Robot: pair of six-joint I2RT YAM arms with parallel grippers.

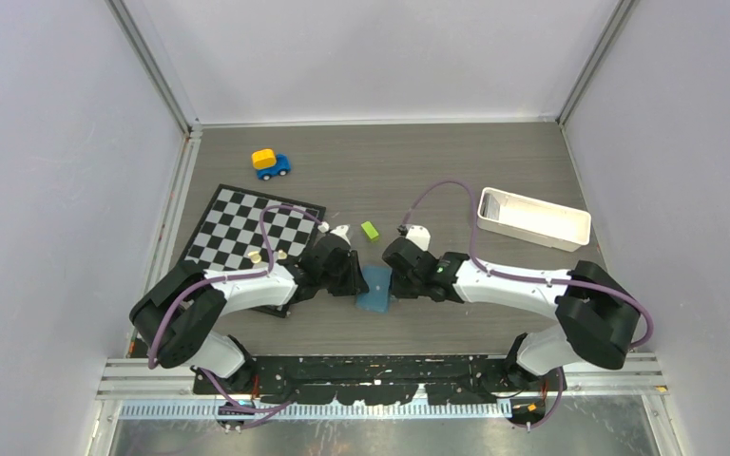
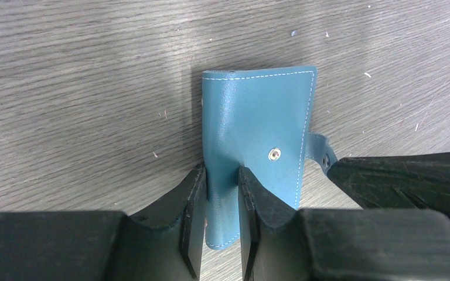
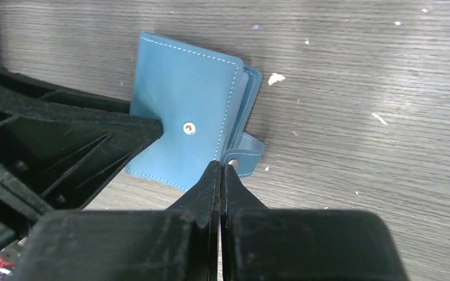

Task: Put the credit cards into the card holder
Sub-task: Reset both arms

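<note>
The card holder (image 1: pixel 375 287), a teal-blue wallet, lies folded shut on the wooden table between both arms. My left gripper (image 1: pixel 354 275) (image 2: pixel 222 175) is shut on its folded spine edge, with one finger on each side of the leather (image 2: pixel 258 117). My right gripper (image 1: pixel 399 277) (image 3: pixel 221 167) is shut, and its tips rest against the wallet's small snap strap (image 3: pixel 247 153) at the open edge of the wallet (image 3: pixel 181 99). I cannot tell whether the strap is pinched. The silver snap button (image 3: pixel 190 128) faces up. No credit cards are in view.
A checkerboard (image 1: pixel 247 228) lies at the left with two small tan pieces on it. A blue and yellow toy car (image 1: pixel 270 163) stands behind it. A lime-green block (image 1: pixel 370 230) sits just beyond the grippers. A white tray (image 1: pixel 532 218) is at the right.
</note>
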